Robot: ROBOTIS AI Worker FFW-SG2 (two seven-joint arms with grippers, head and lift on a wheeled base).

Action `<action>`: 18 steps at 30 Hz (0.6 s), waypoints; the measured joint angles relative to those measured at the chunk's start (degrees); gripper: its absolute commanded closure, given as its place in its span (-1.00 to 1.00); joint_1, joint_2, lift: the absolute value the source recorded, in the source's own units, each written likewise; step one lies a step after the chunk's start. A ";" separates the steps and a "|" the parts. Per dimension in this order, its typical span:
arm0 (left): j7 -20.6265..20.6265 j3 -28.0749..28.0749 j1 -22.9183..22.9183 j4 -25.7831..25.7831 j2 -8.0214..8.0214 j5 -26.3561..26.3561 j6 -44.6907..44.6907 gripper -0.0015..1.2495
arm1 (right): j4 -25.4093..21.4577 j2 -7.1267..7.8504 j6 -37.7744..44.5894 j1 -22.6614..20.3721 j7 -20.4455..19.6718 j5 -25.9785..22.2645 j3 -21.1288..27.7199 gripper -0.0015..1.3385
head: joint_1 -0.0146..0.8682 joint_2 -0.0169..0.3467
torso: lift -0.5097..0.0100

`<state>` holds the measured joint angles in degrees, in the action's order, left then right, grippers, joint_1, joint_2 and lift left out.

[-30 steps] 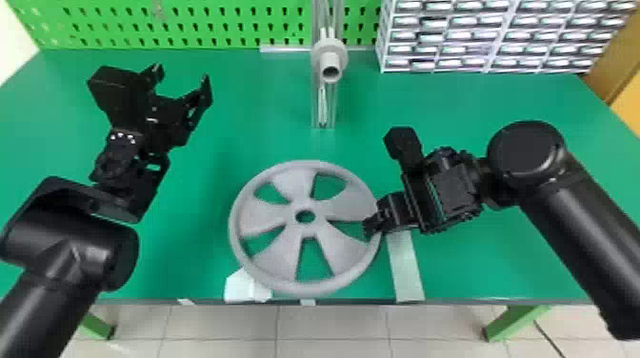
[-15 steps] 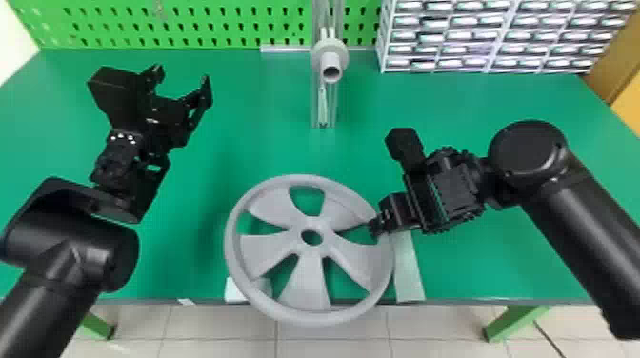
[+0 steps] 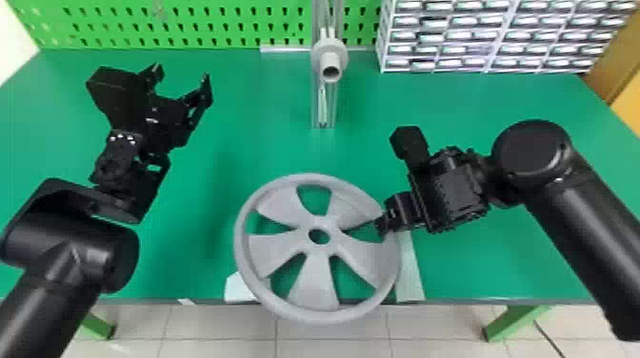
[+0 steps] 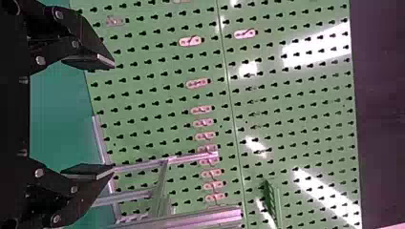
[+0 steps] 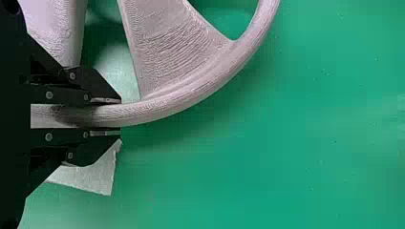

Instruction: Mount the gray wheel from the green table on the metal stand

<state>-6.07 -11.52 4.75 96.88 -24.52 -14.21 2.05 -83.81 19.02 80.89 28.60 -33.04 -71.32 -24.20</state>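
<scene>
Its rim clamped between the right gripper's [image 5: 120, 117] fingers, the spoked gray wheel [image 3: 314, 285] has shifted out over the green table's [image 3: 266, 143] near edge, not yet lifted toward the metal stand [image 3: 324, 107], while the left gripper [image 3: 183, 71] waits spread.

Gray on the wheel [image 3: 314, 285], finely ridged all over its surface, and plain green on the table [image 3: 266, 119]! Brighter green for the pegboard [image 3: 143, 42], with rows of dark keyhole shapes (plenty of green here). Left gripper [image 3: 182, 75], black; right gripper [image 3: 381, 226], black too; the floor [image 3: 214, 323], pale with darker grid lines.
</scene>
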 measured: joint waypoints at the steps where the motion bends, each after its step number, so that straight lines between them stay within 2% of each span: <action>1: -0.18 0.00 -0.05 0.14 0.00 -0.01 0.10 -0.24 | -0.32 -0.03 0.12 -0.03 0.00 0.57 0.19 0.67 | 1.00 -0.62 | 0.58; 18: -2.19 0.02 -0.58 1.91 0.00 -0.54 0.99 -0.24 | -7.67 -1.74 1.68 -1.76 0.00 13.95 2.31 0.67 | 1.00 -0.62 | 0.58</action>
<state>-8.26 -11.51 4.16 98.79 -24.52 -14.75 3.04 -91.48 17.28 82.57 26.83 -33.04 -57.37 -21.90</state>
